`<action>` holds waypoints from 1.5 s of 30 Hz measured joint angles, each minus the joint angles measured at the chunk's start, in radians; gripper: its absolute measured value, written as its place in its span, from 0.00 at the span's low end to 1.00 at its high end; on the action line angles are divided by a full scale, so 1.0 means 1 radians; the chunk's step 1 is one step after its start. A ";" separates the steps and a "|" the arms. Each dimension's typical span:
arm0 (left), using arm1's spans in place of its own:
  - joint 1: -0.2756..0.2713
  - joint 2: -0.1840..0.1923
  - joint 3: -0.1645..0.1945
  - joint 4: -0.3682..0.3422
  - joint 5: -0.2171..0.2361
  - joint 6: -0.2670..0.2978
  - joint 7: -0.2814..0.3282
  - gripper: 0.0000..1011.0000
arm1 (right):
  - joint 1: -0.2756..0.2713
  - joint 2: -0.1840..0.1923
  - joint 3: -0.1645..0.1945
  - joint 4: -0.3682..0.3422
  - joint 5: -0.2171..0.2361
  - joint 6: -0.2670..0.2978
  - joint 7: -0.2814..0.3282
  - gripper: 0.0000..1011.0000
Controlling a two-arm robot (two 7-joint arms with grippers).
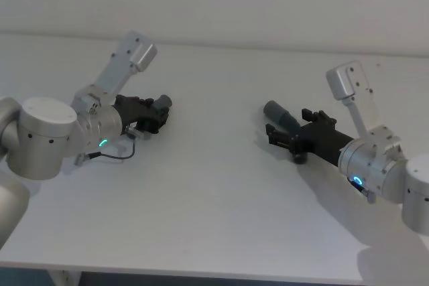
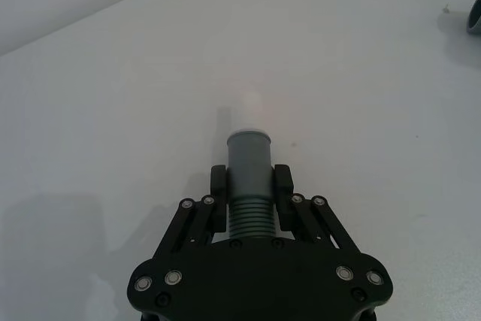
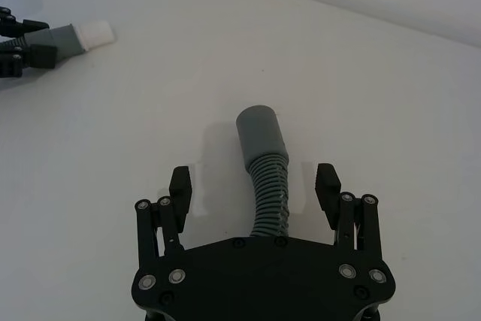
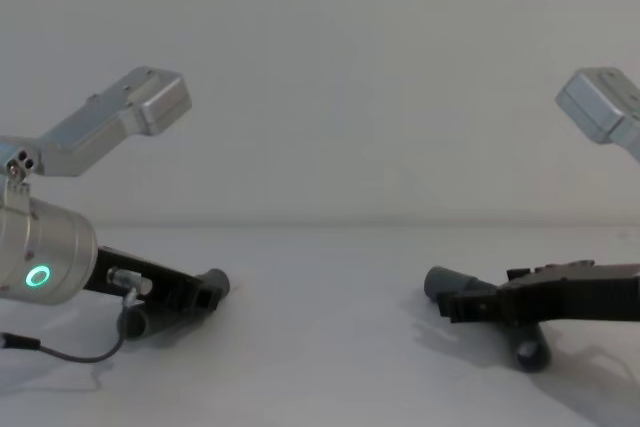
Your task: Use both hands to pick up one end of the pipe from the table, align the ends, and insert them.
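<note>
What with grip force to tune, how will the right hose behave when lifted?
The hose likely flexes: its ribbed body curves. Round, it may roll on the table. The smooth cuff might slip; the open right gripper straddles the ribs.

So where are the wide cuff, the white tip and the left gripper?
wide cuff (image 3: 261, 129), right wrist view, on its smooth grey side.
white tip (image 2: 247, 113), left wrist view, on the tip's middle.
left gripper (image 2: 250, 180), left wrist view, midway between its fingertips.
</note>
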 joint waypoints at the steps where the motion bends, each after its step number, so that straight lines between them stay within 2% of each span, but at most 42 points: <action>1: 0.000 0.000 0.000 0.000 0.000 0.000 0.000 0.35 | 0.000 0.000 0.000 0.001 0.001 0.002 0.000 0.99; 22: 0.000 0.000 0.000 0.000 0.000 0.000 0.000 0.35 | 0.011 -0.006 -0.010 0.011 0.020 0.037 0.002 0.99; 30: 0.000 0.000 0.000 0.000 0.000 0.000 0.000 0.35 | 0.012 -0.006 -0.012 0.013 0.022 0.041 0.002 0.83; 32: 0.000 0.000 0.000 0.000 0.000 0.000 0.000 0.35 | 0.012 -0.007 -0.013 0.013 0.022 0.041 0.003 0.74; 34: 0.000 0.000 0.000 0.000 0.000 0.000 0.000 0.35 | 0.013 -0.007 -0.013 0.013 0.022 0.041 0.003 0.71; 39: 0.000 0.000 0.000 0.000 0.000 0.000 0.000 0.35 | 0.013 -0.007 -0.013 0.014 0.023 0.042 0.003 0.53; 42: 0.000 0.000 0.000 0.000 0.000 0.000 0.000 0.35 | 0.013 -0.007 -0.014 0.014 0.023 0.043 0.003 0.47; 43: 0.000 0.000 0.000 0.000 0.000 0.000 0.000 0.35 | 0.013 -0.007 -0.014 0.014 0.023 0.043 0.003 0.41; 45: 0.000 0.000 0.000 0.000 0.000 0.000 0.000 0.35 | 0.013 -0.007 -0.014 0.014 0.023 0.043 0.003 0.35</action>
